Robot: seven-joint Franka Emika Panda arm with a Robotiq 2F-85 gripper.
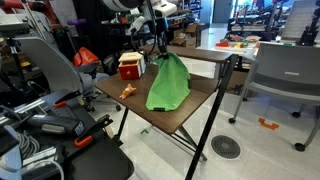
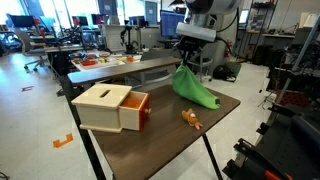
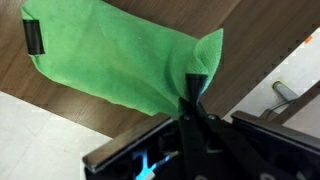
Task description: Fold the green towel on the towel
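My end effector [image 1: 161, 54] pinches one corner of the green towel [image 1: 168, 88] and holds it up. The low end rests on the desk [image 1: 205, 95]. The fold is started, not laid down yet.

legible text: none is showing in any view | box [image 2: 110, 108]: its faces are showing no print | far background: blurring too much to read
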